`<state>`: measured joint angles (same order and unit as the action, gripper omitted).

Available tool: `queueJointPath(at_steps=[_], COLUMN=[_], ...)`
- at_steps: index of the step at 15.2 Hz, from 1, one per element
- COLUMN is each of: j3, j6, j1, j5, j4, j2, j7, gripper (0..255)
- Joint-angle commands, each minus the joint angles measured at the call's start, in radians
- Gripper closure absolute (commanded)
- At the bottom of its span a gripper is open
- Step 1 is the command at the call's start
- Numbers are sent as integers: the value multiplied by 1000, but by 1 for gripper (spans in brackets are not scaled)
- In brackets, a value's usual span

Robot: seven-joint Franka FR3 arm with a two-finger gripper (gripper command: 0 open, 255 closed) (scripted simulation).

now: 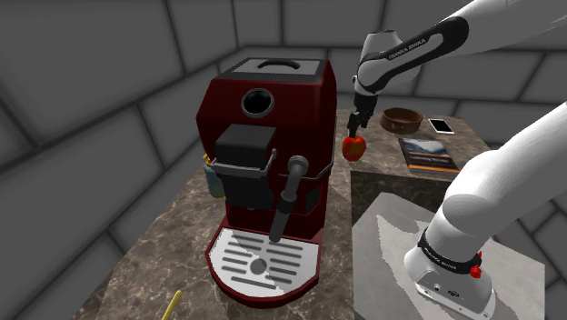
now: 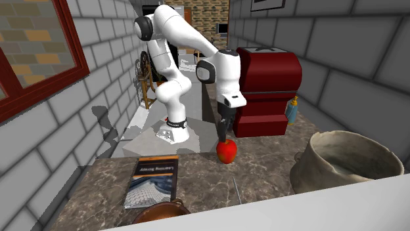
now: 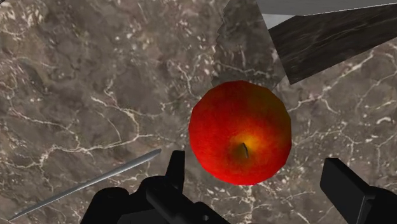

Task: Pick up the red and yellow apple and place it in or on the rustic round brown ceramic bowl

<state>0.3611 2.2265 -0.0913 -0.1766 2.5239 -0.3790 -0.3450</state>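
The red and yellow apple [image 3: 240, 132] rests stem up on the dark marble counter [image 3: 95, 83]. My gripper [image 3: 254, 160] hangs straight above it, open, with one finger on either side of the apple and a gap to the fruit. In the shoulder view the gripper [image 1: 360, 124] stands just over the apple [image 1: 353, 147], beside the coffee machine. In the second exterior view the apple [image 2: 227, 151] lies under the gripper [image 2: 225, 134]. The brown round bowl [image 1: 401, 118] sits farther back on the counter, its rim at the second exterior view's bottom edge [image 2: 161, 215].
A tall dark red coffee machine [image 1: 263, 164] stands close beside the apple. A book [image 1: 427, 155] and a phone [image 1: 441, 125] lie near the bowl. A thin metal rod [image 3: 83, 184] lies by the apple. A big grey pot [image 2: 345, 161] stands on the second exterior view's right.
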Motion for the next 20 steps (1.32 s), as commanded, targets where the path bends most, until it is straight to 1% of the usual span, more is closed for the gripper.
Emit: queueJointPath(at_steps=[1, 9, 10, 19, 20], j3=[4, 4, 4, 4, 2], j6=[27, 27, 27, 27, 12], j1=[1, 1, 1, 1, 1], j5=[1, 1, 1, 1, 1], j4=[12, 12, 12, 12, 4], j2=[15, 15, 15, 15, 7], j7=[-2, -2, -2, -2, -1], gripper=[0, 0, 255, 255, 255])
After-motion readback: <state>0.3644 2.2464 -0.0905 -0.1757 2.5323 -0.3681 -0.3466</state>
